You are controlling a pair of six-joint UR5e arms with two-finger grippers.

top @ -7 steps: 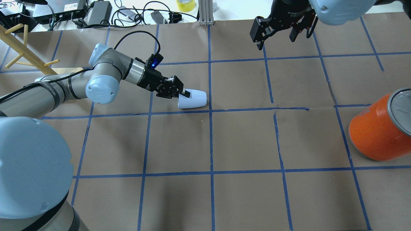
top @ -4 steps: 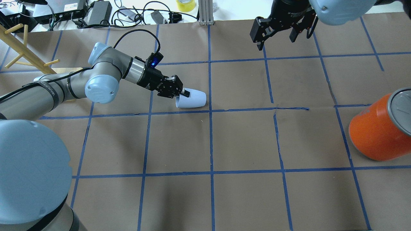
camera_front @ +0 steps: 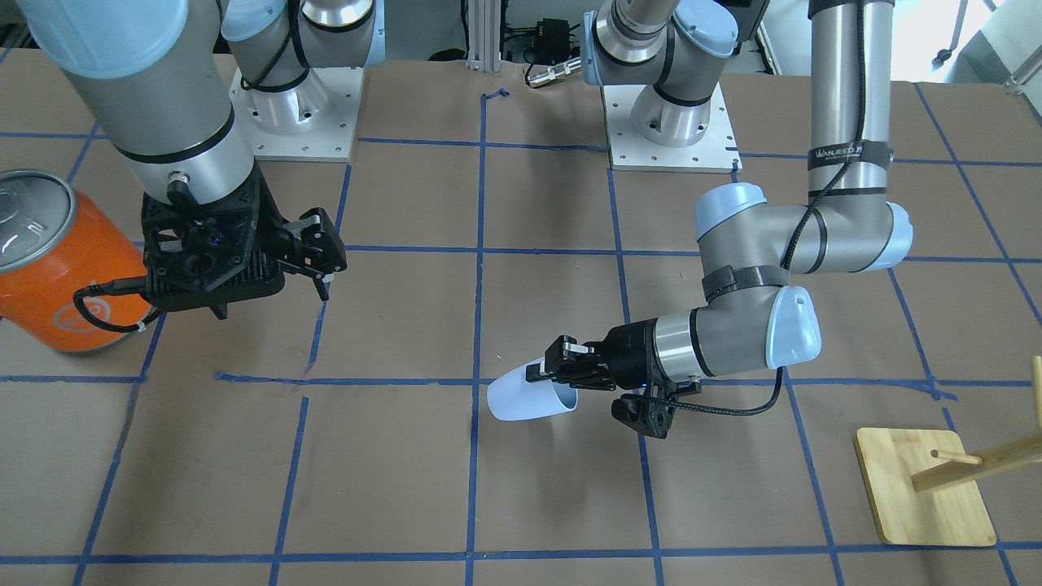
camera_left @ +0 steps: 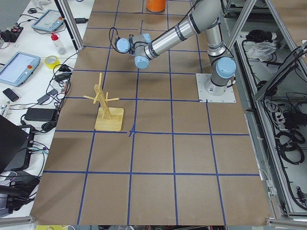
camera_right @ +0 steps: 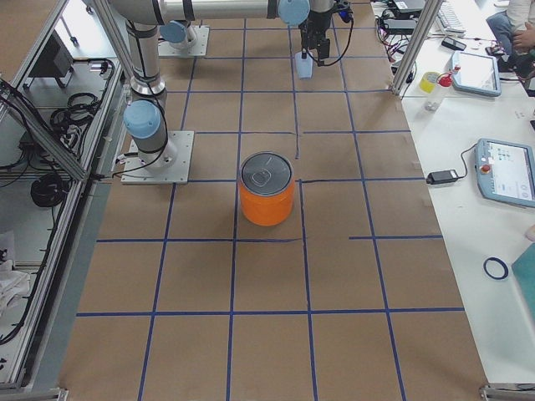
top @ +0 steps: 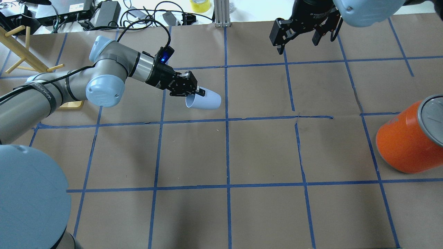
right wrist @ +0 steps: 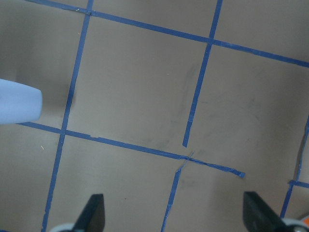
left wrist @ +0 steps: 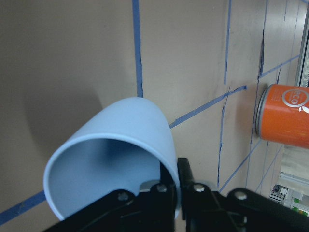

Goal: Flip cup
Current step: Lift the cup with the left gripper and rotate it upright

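The pale blue-white cup lies on its side in the air, just above the brown paper table, rim toward the left arm. My left gripper is shut on the rim, with one finger inside and one outside. The front view shows the cup and its shadow below it. The left wrist view looks into the cup's mouth. My right gripper hangs open and empty high over the far side of the table. The cup's base shows at the left edge of the right wrist view.
A big orange can with a silver lid stands on the right side of the table. A wooden peg rack on a square base stands at the far left. Cables and power bricks lie beyond the table's far edge.
My left gripper has lifted the cup off the table and carried it slightly toward the far side. The cup's mouth has turned more into view. The right arm has not moved.
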